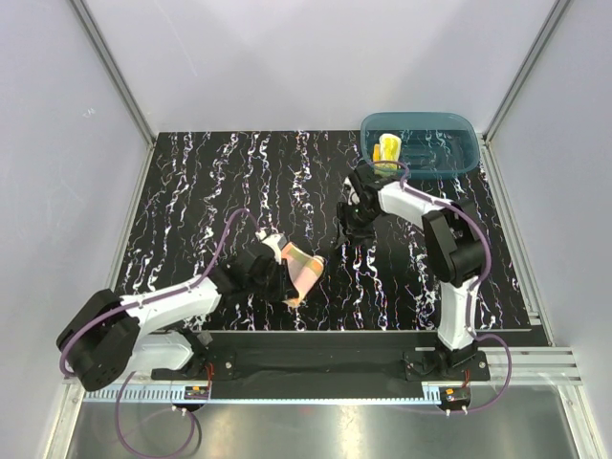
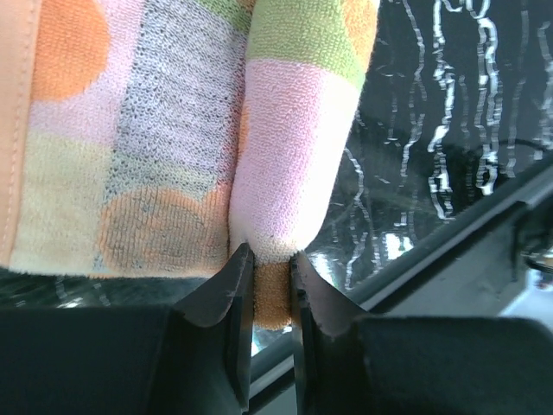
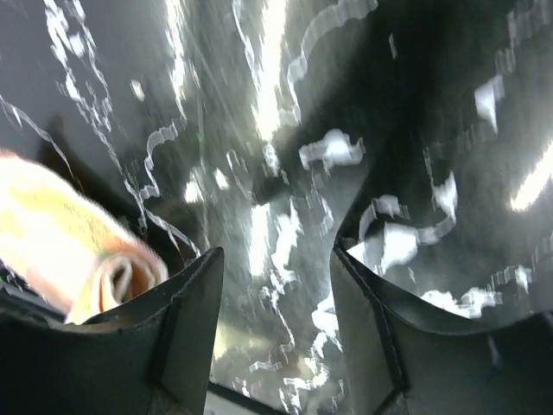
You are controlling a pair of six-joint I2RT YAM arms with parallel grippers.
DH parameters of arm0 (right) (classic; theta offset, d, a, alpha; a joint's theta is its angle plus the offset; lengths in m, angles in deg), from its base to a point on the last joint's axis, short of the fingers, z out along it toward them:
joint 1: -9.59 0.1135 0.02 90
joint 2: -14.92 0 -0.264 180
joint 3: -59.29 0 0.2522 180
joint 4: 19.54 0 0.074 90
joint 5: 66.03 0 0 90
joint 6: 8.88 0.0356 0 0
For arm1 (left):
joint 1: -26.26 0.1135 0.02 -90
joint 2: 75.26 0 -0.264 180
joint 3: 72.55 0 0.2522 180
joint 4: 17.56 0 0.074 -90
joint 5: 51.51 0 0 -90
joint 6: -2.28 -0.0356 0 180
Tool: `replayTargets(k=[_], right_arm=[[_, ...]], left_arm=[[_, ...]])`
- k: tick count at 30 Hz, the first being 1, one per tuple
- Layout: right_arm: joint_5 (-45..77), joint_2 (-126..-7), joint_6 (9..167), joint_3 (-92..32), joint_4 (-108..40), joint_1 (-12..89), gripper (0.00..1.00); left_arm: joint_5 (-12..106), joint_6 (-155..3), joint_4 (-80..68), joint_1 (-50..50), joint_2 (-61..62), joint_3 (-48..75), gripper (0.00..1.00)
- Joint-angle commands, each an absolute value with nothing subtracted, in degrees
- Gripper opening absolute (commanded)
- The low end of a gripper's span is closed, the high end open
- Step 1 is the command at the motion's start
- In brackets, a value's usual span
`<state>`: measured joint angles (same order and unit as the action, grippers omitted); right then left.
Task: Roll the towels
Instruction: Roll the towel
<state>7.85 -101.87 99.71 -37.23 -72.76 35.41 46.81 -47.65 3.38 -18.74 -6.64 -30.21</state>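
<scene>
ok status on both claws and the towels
Left claw shut on the dotted towel, part rolled. Right claw open, empty, over the table. Yellow towel in the teal tub. Nothing in the way.

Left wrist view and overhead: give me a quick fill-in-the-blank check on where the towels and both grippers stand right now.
1. The left gripper is ____ on a fold of the polka-dot towel.
2. The right gripper stands ____, with nothing between its fingers.
3. The yellow towel lies ____ the teal tub.
Missing words: shut; open; inside.
</scene>
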Motion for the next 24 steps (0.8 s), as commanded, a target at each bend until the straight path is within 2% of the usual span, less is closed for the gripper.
replayTargets(k=[1, 6, 12, 19, 24], right_arm=[[5.2, -93.6, 99.4, -32.9, -70.8, 35.2, 0.6], [-10.4, -82.3, 104.2, -18.3, -58.1, 35.5, 0.61], [-14.1, -74.9, 110.0, -7.4, -46.1, 37.6, 0.62], [-13.8, -79.6, 114.0, -4.0, -37.2, 42.2, 0.62], [-13.9, -86.1, 114.1, -6.3, -34.4, 44.7, 0.63]], left_arm=[[54.4, -42.6, -3.6, -17.0, -5.2, -31.5, 0.03], [59.7, -33.7, -10.6, -14.0, -3.2, -33.1, 0.03], [62.9, -25.8, -19.4, -11.6, 1.3, -36.0, 0.03], [68.4, -18.1, -34.9, -8.9, 8.8, -41.2, 0.04], [70.0, -17.9, -35.0, -7.9, 10.2, -40.6, 0.04]])
